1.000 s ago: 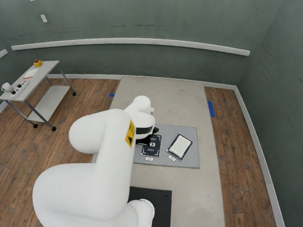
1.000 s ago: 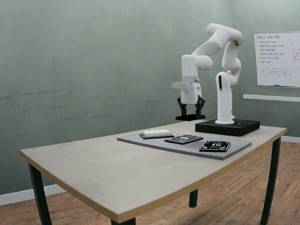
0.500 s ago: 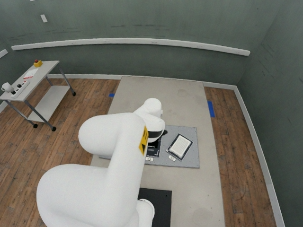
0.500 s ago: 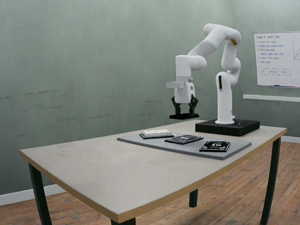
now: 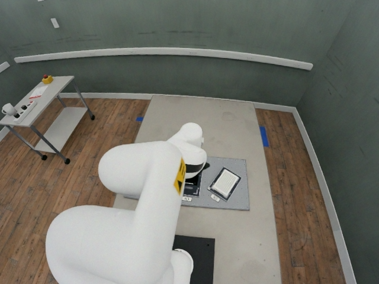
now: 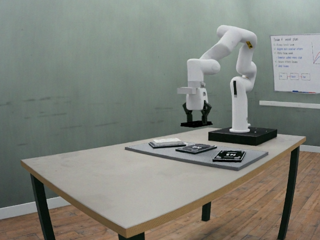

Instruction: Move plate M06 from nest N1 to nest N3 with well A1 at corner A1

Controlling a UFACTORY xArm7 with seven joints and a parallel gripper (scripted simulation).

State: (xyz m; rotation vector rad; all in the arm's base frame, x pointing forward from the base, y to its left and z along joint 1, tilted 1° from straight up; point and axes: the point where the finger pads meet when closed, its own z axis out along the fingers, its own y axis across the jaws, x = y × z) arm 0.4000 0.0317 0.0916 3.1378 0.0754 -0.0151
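Note:
In the exterior view my gripper (image 6: 196,120) is shut on plate M06 (image 6: 196,124), a flat black plate. It hangs level, well above the table. Below it the grey deck (image 6: 196,154) carries three nests. Nest N3 (image 6: 193,145) is the middle one and is empty. Nest N1 (image 6: 227,156) at the right is empty. White plate M09 (image 6: 166,141) lies on nest N2 at the left. In the top view the arm hides the gripper and most of N3 (image 5: 192,185). M09 (image 5: 224,183) lies to the right of it.
The robot's black base (image 6: 242,135) stands on the table behind the deck. Small white signs (image 5: 186,198) lie on the deck's near edge. A side trolley (image 5: 37,100) stands on the floor far to the left.

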